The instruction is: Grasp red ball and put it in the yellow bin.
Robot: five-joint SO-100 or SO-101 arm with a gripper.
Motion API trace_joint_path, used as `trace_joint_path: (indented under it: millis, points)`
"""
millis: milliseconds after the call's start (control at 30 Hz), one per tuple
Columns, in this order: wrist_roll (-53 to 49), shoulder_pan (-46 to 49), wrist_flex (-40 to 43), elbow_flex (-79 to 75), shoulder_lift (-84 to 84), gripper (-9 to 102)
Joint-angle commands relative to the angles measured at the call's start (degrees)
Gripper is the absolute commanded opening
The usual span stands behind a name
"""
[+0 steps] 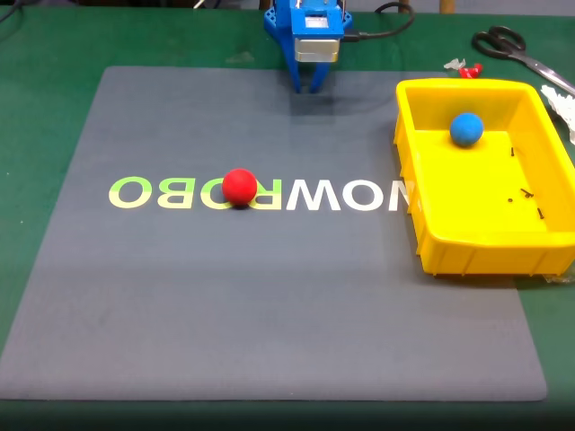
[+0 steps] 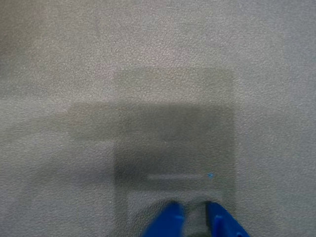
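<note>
In the fixed view, you have the red ball (image 1: 239, 187) resting on the grey mat (image 1: 269, 296), on the mat's printed lettering (image 1: 260, 193), well left of the yellow bin (image 1: 485, 242). A blue ball (image 1: 466, 128) lies inside that bin, near its far wall. Your gripper (image 1: 311, 87) hangs at the mat's far edge, well apart from the red ball, to the bin's upper left.

In the wrist view, your gripper (image 2: 195, 213) points at bare mat (image 2: 148, 74); the jaws sit nearly closed, a narrow gap between them, grasping nothing.
</note>
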Motion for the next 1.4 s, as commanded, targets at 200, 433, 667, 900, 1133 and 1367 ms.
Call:
trace_joint_path:
  millis: [200, 433, 667, 900, 1133, 1367]
  points:
    - [-2.4, 3.0, -9.0, -4.0, 0.8, 31]
    - [-4.0, 4.0, -12.6, -16.6, -5.9, 32]
    - [-6.3, 9.6, -18.3, -33.8, -26.1, 31]
    - [-8.0, 13.0, -22.5, -46.6, -45.3, 30]
    - [-7.6, 13.3, -30.5, -52.4, -62.1, 30]
    - [-7.3, 14.8, -34.2, -62.1, -78.3, 30]
